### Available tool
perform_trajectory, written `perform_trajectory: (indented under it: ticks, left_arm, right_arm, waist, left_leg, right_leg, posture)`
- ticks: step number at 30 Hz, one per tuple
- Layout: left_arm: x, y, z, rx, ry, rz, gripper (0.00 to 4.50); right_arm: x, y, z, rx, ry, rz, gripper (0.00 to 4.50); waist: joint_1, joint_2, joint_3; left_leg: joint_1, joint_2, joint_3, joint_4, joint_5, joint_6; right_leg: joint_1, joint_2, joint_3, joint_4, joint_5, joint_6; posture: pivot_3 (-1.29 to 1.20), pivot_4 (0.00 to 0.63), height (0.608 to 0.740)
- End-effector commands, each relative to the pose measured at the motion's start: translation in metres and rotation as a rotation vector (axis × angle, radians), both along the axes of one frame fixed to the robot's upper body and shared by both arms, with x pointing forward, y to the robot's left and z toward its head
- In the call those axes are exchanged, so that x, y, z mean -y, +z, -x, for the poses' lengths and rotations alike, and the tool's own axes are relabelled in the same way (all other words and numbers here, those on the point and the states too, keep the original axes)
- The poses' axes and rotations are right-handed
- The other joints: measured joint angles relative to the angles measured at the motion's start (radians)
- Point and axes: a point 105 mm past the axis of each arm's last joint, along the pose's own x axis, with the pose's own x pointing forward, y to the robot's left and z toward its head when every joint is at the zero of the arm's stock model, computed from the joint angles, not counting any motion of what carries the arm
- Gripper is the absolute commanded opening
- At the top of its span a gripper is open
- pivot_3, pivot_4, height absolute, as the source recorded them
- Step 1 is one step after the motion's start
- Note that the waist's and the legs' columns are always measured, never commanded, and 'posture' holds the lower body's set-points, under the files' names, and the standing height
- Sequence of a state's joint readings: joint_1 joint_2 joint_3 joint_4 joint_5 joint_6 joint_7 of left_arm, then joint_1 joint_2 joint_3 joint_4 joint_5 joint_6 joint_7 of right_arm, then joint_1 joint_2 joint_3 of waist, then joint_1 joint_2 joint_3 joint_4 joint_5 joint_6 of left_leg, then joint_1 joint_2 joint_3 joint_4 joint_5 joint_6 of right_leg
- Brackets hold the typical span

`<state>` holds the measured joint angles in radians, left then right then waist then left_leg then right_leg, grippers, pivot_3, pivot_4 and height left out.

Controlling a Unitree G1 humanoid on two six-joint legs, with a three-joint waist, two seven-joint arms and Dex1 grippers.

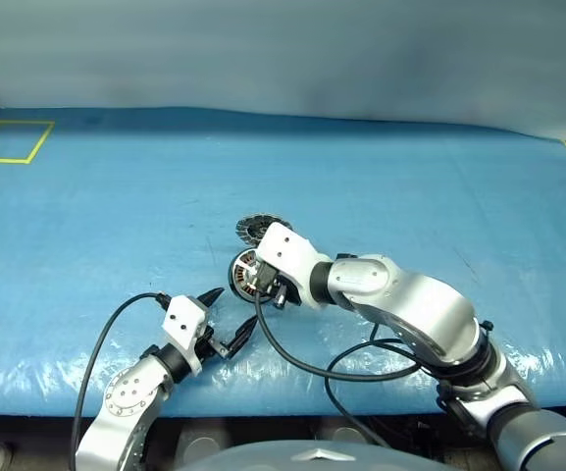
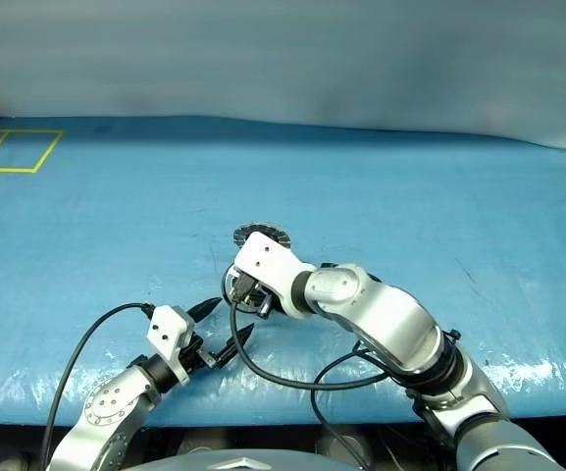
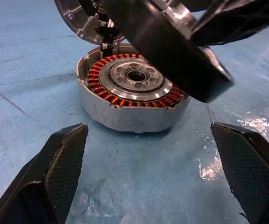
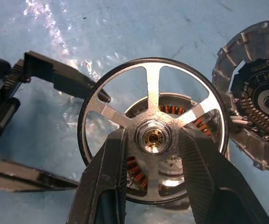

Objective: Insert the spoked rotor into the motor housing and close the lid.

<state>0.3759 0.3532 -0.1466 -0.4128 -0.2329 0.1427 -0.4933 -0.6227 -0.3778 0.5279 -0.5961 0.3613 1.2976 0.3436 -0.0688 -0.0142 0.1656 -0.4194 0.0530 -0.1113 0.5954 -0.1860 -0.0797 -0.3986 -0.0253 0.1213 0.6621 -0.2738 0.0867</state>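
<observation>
The insertion step is judged to be in hand: the spoked rotor is being carried over the motor housing, and the lid is not yet being dealt with. The whole scene is being borne by a wide table covered in blue plastic sheet, glossy and wrinkled near the front edge. The right gripper is being held above the housing with its two ribbed black fingers narrowed on the rotor's hub. The left gripper is being kept low just beside the housing, jaws spread wide and holding nothing. The housing is being seen as a shallow grey metal puck lying on the sheet, copper-orange windings ringed around a silver bearing. The lid is lying just beside it, inner face up, with shiny segments around its rim. The rotor, a thin bright ring with flat spokes, is being held almost over the bearing; next, hub and bearing need to be lined up and the rotor lowered flat.
</observation>
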Motion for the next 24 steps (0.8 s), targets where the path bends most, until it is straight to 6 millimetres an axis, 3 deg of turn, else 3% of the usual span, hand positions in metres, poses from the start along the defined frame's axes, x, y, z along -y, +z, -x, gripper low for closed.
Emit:
perform_trajectory:
  ticks: [1, 24]
  left_arm:
    - [0.003, 0.015, 0.002, 0.063, 0.002, 0.010, 4.50]
    - [0.002, 0.012, 0.004, 0.058, 0.012, 0.015, 4.50]
  right_arm:
    - [-0.005, 0.009, -0.007, 0.069, 0.010, -0.019, 1.30]
    - [0.013, -0.014, -0.005, 0.026, 0.029, 0.106, 1.30]
  waist:
    - [0.001, 0.000, 0.000]
    - [0.002, 0.000, 0.000]
  left_leg:
    - [0.000, 0.000, 0.000, 0.000, 0.000, 0.000]
    - [0.000, 0.000, 0.000, 0.000, 0.000, 0.000]
  right_leg:
    - [0.000, 0.000, 0.000, 0.000, 0.000, 0.000]
    - [0.000, 0.000, 0.000, 0.000, 0.000, 0.000]
  posture:
    - [0.00, 0.150, 0.740]
    - [0.00, 0.150, 0.740]
